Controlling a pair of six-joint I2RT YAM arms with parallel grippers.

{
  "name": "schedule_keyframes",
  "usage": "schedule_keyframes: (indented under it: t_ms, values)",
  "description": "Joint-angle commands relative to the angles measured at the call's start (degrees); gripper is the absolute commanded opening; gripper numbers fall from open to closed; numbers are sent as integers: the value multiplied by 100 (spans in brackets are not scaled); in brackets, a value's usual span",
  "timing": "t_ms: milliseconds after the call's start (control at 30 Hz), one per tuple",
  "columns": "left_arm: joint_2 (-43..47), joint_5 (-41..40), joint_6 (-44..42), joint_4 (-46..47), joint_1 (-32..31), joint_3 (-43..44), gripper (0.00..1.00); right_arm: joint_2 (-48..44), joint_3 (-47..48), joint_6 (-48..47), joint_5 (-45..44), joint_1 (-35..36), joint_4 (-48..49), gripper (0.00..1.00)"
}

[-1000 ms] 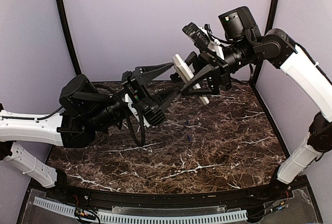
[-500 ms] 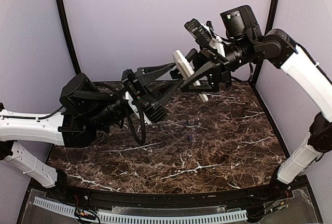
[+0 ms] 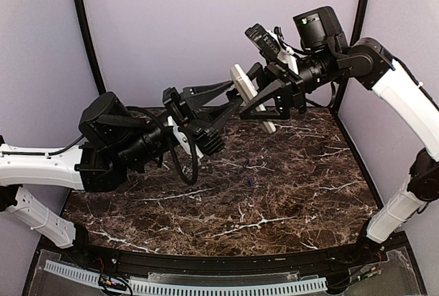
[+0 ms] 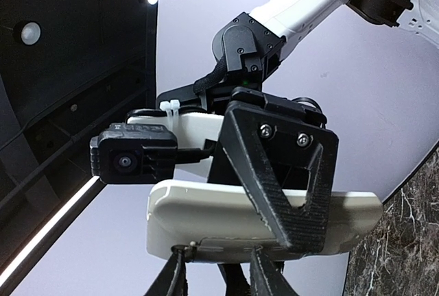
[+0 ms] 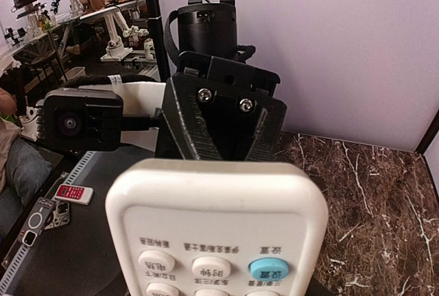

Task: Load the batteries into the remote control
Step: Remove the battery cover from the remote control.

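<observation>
remote control: white, tilted, up in the air over the dark table | right gripper: clamped across its middle | left gripper: tips at its top end, grip unclear | batteries: two, lying on the table below it, well apart from it

The left gripper is about as near the remote control as 1 second ago, its arm hardly moved. Its 2 fingers stand clearly narrower than before, with their tips drawn in at the remote's edge. Whether they press on it cannot be told. The right gripper, clamped on the remote, carries it slightly higher than before, so the remote's top end sits a little further up.
</observation>
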State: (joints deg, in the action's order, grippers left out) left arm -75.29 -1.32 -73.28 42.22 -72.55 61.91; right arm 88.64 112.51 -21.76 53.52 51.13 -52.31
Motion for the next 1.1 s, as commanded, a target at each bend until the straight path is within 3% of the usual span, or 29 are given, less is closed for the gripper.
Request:
schedule_keyframes:
  t_ms: [0,367,600,867,1067]
  values:
    - [-147,-112,79,-704,-31,238,30,140,10,-21,-224,124,-46,0]
    - [-188,-20,224,-1860,-31,535,30,189,166,-135,-333,166,-301,0]
    - [-284,-158,-130,-2346,-31,635,29,232,236,-163,-377,178,-381,0]
    - [-244,-379,-288,-2624,-31,459,27,189,248,-213,-404,94,-362,0]
    - [-129,-619,-120,-2325,20,274,26,258,117,-144,-477,-47,-312,0]
